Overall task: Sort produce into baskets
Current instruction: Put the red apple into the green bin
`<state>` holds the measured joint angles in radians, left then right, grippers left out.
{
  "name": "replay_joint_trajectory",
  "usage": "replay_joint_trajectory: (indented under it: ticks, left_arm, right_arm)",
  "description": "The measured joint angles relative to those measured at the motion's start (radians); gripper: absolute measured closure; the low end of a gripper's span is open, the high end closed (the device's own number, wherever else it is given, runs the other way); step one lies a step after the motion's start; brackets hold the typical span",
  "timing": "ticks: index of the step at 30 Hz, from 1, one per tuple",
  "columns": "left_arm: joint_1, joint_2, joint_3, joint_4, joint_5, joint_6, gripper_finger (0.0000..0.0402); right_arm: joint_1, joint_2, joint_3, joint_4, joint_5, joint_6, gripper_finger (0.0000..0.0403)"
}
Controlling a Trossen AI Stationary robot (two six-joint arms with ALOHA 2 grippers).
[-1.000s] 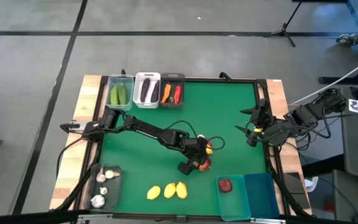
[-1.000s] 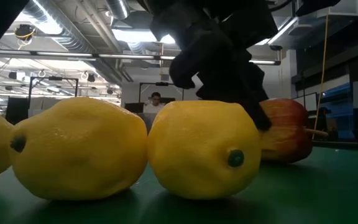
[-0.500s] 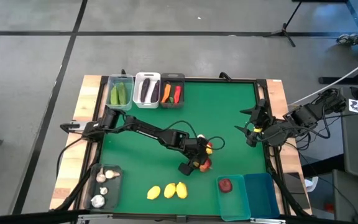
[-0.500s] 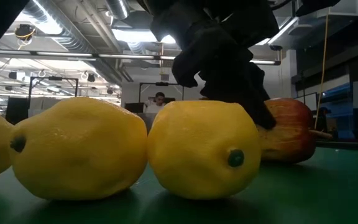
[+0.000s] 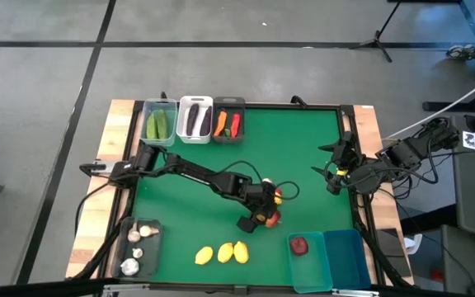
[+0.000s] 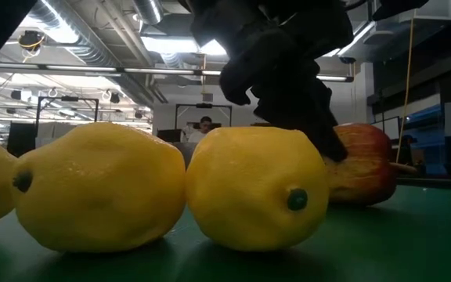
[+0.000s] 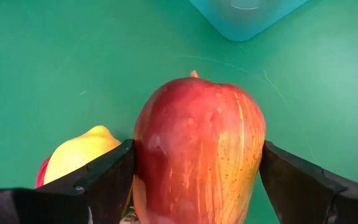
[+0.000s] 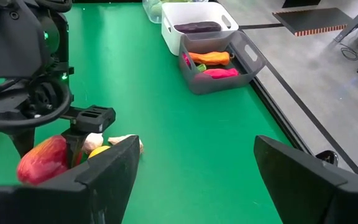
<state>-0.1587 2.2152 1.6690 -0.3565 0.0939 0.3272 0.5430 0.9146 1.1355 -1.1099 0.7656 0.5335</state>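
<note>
A red fruit point(image 7: 197, 149) lies on its side on the green mat, right of centre point(image 5: 269, 218), its stem pointing away from my left gripper point(image 7: 197, 168), which is shut on it. A lemon point(image 7: 79, 155) and a garlic bulb point(image 8: 126, 142) lie close beside it. Three lemons point(image 5: 225, 252) rest on the mat near the front edge and fill the low view point(image 6: 249, 188). Two teal baskets point(image 5: 345, 256) stand at the front right; the left one holds a red fruit point(image 5: 300, 245). My right gripper point(image 8: 194, 155) hangs open over the right edge point(image 5: 332, 177). My left gripper pinches the red fruit's two opposite flanks point(image 7: 146, 155) between its two fingers point(image 7: 104, 180). The fingers slant down at it from the table's far left. The fruit rests on the mat point(image 6: 358, 168), lying on its side.
Along the far edge stand a clear basket with cucumbers point(image 5: 160, 124), a white one with eggplants point(image 5: 195, 120) and a dark grey one with a carrot and a chili point(image 5: 228, 122). A dark basket of garlic point(image 5: 137, 247) sits at the front left.
The red fruit has shifted a little on the mat between my left gripper's fingers. Both arms have kept their places.
</note>
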Motion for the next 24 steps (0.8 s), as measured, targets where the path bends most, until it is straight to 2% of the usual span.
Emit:
replay_joint_trajectory:
  ticks: [13,24]
  left_arm:
    - [-0.019,0.002,0.079,-0.074,-0.034,0.019,0.0092]
    - [-0.041,0.000,0.138,-0.137,-0.088,0.032,0.0092]
  right_arm:
    - [0.000,0.000,0.000,-0.008,0.001,0.000,0.0086]
    - [0.000,-0.023,0.000,-0.045,0.064,0.007,0.0086]
